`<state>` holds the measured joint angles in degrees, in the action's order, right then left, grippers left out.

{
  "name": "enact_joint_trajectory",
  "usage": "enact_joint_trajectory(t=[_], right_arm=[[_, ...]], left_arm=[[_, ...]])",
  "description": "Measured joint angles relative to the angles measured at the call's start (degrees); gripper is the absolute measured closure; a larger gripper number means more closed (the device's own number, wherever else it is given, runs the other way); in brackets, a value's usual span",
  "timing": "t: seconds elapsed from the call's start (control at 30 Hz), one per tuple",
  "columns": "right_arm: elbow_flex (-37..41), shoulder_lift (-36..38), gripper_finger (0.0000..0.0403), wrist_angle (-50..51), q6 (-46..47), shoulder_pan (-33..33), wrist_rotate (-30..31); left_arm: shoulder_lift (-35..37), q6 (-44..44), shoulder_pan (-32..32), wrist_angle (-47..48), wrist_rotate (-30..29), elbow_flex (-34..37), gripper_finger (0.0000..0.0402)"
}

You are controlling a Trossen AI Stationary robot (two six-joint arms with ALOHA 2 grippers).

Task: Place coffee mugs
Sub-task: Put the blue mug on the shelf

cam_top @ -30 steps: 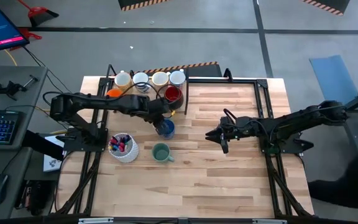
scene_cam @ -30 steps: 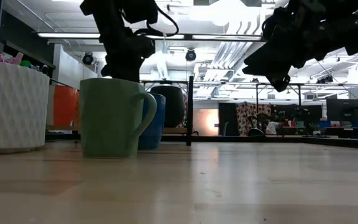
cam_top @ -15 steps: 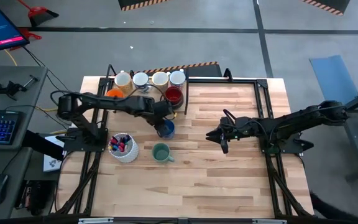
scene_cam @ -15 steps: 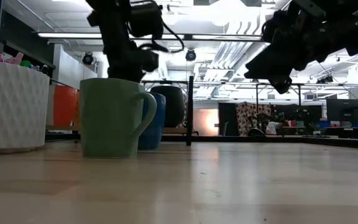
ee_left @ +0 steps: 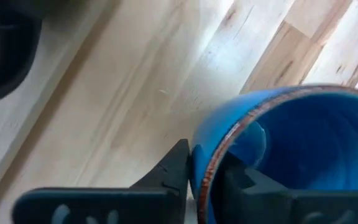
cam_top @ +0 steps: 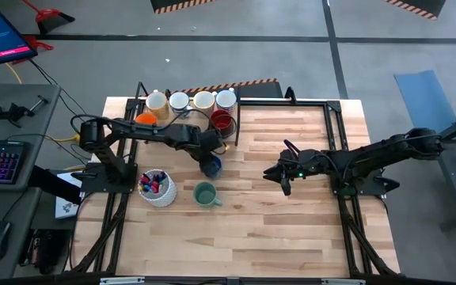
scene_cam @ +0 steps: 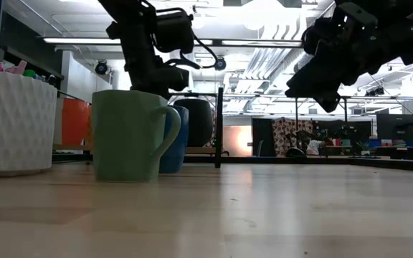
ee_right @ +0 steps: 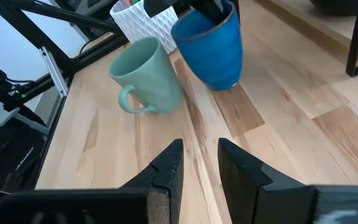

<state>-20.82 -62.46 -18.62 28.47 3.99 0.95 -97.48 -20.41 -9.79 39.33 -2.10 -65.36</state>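
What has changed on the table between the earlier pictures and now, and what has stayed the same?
The left gripper has closed its fingers on the rim of the blue mug, one finger inside and one outside. The mug has shifted only slightly, and in the right wrist view it now looks tilted. The green mug, the pen holder, the mugs at the back of the table and the right gripper, open over the table's middle, stayed as they were.

Pale wooden plank tabletop with small green ceramic mug beside white perforated pen holder toward its left edge.
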Motion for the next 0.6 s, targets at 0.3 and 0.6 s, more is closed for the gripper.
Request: enact_joint_trajectory(t=[0.3, 0.6], right_arm=[[0.0, 0.0, 0.0322, 1.3, -0.2, 0.0, 0.0], [0.0, -0.2, 0.0322, 2.9, 0.0, 0.0, 2.9]], left_arm=[[1.1, -0.3, 0.0, 11.4, -0.1, -3.0, 0.0395], [4.5, 3.5, -1.9, 29.2, -5.1, -15.9, 0.0396]])
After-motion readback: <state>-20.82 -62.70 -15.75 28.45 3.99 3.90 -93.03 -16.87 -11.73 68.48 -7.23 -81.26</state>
